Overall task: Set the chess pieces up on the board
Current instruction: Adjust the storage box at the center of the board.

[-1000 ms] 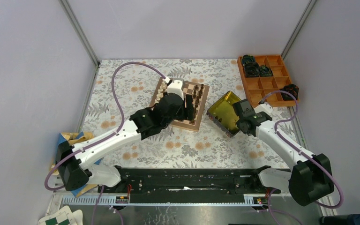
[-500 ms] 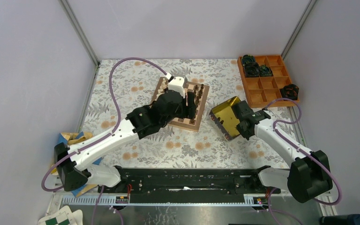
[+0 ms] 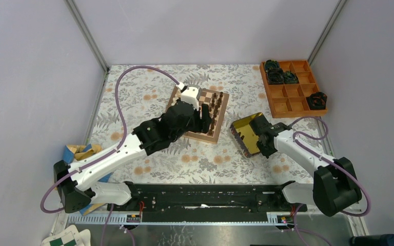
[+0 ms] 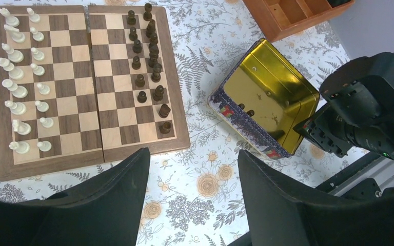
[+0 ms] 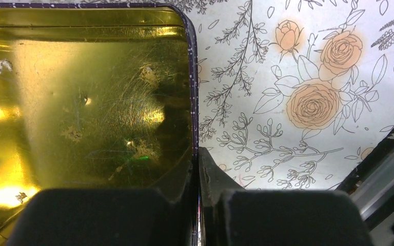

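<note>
Two rows of cream chess pieces (image 4: 18, 92) line one side of the board (image 4: 77, 102) and dark chess pieces (image 4: 154, 61) crowd the opposite side, with the board lying mid-table (image 3: 200, 159). The left fingers (image 4: 118, 200) hang spread and empty by its near edge. Just beside the board, the right fingers (image 5: 97, 215) pinch the wall of the yellow tin (image 5: 82, 102).

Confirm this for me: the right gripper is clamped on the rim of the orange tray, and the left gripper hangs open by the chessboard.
One thing is wrong: the right gripper is clamped on the rim of the gold tin, as the right wrist view shows. The left gripper does hang open by the chessboard.
</note>
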`<state>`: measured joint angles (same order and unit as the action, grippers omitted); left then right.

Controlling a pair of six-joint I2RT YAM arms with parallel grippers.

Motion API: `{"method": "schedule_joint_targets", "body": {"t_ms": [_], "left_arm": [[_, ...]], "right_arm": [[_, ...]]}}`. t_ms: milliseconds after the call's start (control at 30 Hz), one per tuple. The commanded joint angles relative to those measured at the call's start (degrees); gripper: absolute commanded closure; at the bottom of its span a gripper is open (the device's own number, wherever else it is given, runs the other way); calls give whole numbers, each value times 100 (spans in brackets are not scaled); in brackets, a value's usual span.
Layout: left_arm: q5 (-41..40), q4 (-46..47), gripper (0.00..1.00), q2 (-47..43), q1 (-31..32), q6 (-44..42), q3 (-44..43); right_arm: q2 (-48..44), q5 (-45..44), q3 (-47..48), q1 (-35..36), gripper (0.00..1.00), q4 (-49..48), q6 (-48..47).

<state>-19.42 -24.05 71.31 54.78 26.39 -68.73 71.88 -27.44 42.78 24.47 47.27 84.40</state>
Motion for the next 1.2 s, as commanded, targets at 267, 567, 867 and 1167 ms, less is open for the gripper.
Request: {"method": "schedule_joint_targets", "body": {"t_ms": [267, 567, 867, 1167], "left_arm": [[185, 194, 29, -207, 36, -99, 297], [255, 185, 28, -226, 75, -144, 373], [214, 129, 21, -196, 85, -126, 343], [283, 39, 16, 10, 88, -231, 64]], "right_arm": [[916, -412, 37, 182, 100, -659, 1210], [1478, -366, 327, 436, 91, -959, 1471], [1273, -513, 481, 568, 51, -1024, 1084], [393, -940, 806, 665, 44, -600, 486]]}}
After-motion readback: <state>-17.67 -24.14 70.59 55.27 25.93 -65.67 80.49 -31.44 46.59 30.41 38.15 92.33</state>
